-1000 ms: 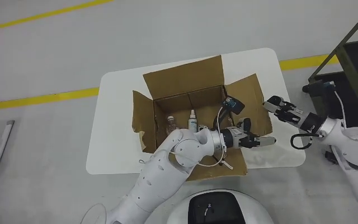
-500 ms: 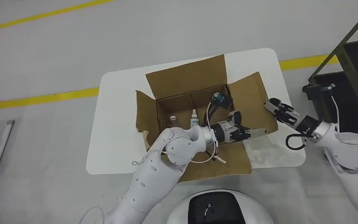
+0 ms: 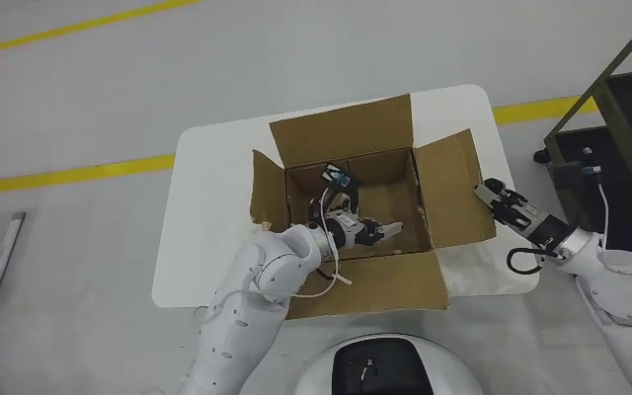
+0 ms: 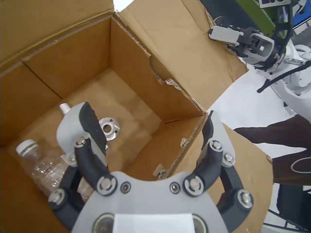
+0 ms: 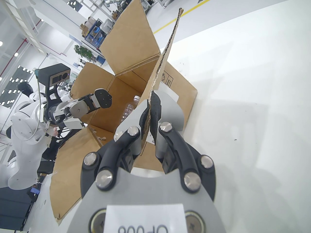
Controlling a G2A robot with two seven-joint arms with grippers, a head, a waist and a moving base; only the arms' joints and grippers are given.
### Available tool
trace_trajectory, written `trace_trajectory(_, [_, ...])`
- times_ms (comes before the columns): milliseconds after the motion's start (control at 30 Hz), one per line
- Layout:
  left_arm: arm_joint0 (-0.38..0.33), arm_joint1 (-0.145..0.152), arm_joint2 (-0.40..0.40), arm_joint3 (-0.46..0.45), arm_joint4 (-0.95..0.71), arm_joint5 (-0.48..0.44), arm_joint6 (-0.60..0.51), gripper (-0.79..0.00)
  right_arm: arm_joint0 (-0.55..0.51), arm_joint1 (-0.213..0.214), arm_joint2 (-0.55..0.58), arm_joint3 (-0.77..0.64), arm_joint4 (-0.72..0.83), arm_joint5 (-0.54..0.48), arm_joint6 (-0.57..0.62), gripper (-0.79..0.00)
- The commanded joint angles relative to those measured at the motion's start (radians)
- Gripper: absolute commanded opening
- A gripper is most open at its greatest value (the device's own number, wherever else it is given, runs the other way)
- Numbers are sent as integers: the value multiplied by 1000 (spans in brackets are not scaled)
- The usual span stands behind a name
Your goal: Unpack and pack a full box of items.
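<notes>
An open cardboard box point(image 3: 395, 281) sits mid-surface point(image 3: 212, 217). On its floor lie a clear plastic bottle point(image 4: 36, 168), a white bottle point(image 4: 63, 107) and a metal flange point(image 4: 109, 128). The left tool point(image 4: 148, 112) hangs over the opening, spread wide, grasping nothing. At the box's 3 o'clock, the right tool point(image 5: 151, 103) is clenched on the edge of the side flap point(image 3: 456, 193).

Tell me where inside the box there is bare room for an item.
The box floor between the flange and the wall below the flap in the right tool is bare. Crowded: corner with the plastic bottle, beside the left tool.
</notes>
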Motion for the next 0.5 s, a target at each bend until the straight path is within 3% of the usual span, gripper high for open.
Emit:
trace_trajectory(0, [0,0,1,1,-9,0,1,0,-1,-1,0,-1,-2,0,-8,-785])
trace_trajectory(467, [7,1,6,28,33,35,13,0,-9,0,10,-1,-18,-43,-11,-785])
